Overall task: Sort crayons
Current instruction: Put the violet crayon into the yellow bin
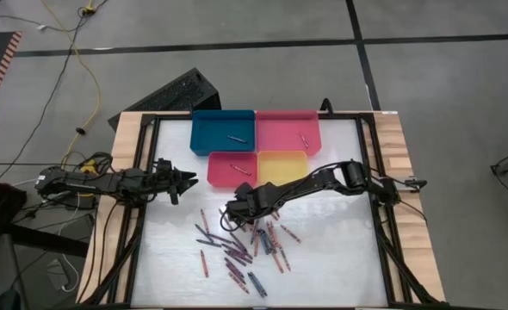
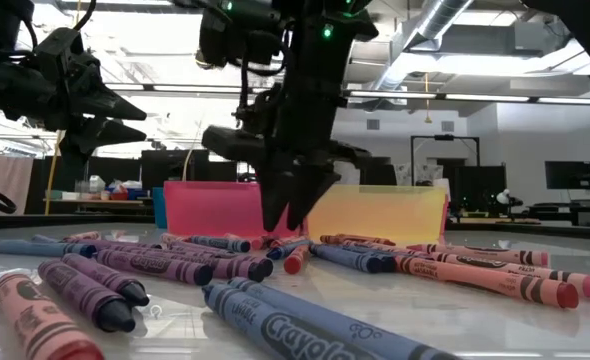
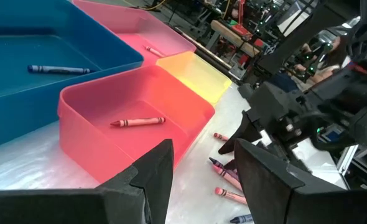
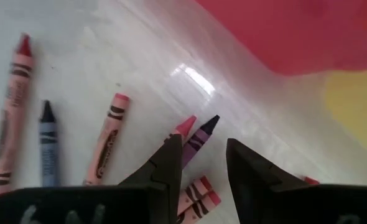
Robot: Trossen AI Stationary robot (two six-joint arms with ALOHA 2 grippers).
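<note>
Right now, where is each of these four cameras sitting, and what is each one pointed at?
High view: above the table, looking straight down; both arms, four trays, loose crayons.
Low view: at tabletop height, looking across the crayons to the red tray; right claw hangs in front.
Left wrist view: on the left arm, facing the trays; left claw open, empty.
Right wrist view: on the right arm, looking down; its claw just above a purple crayon.
Shared: the red tray's one crayon shows in high and left wrist views.
</note>
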